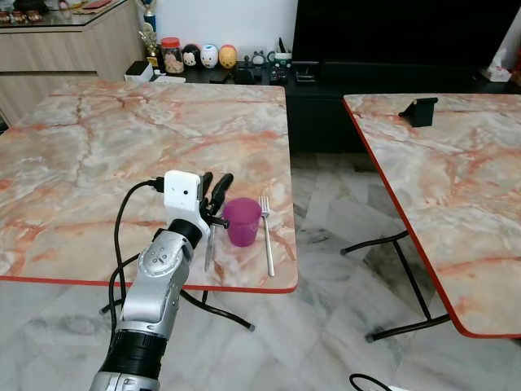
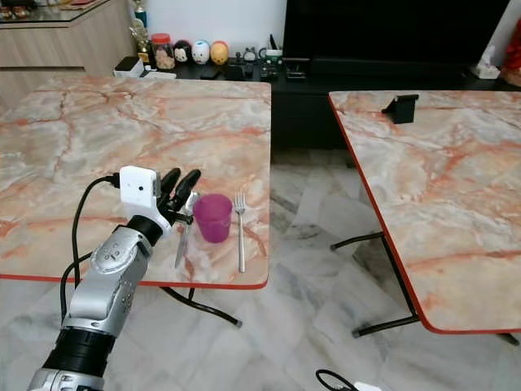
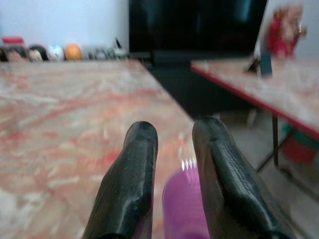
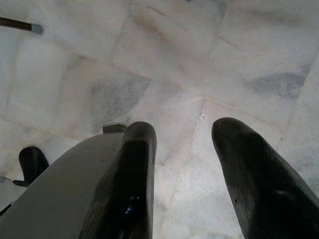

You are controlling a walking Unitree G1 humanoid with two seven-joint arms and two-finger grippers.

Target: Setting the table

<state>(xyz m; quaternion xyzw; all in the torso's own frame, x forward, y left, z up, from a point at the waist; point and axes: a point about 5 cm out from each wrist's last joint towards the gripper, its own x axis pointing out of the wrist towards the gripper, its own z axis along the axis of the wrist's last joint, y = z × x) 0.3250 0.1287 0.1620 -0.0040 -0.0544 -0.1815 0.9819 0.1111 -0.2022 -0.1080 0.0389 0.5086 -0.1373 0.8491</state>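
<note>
Left gripper (image 1: pixel 218 189) fingers parted, nothing held, hovering beside purple cup (image 1: pixel 242 221), knife (image 1: pixel 210 248) and fork (image 1: pixel 266 235) flanking as a place setting.

The knife (image 1: pixel 210 251) at lower centre is partly hidden behind the left gripper's fingers (image 1: pixel 221 189); the right-hand counter (image 1: pixel 456 195) runs off the frame's right edge.

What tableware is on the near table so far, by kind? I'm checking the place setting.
Cups: 1, purple cup
Forks: 1, fork
Knives: 1, knife, beside the left gripper
Total: 3
</note>
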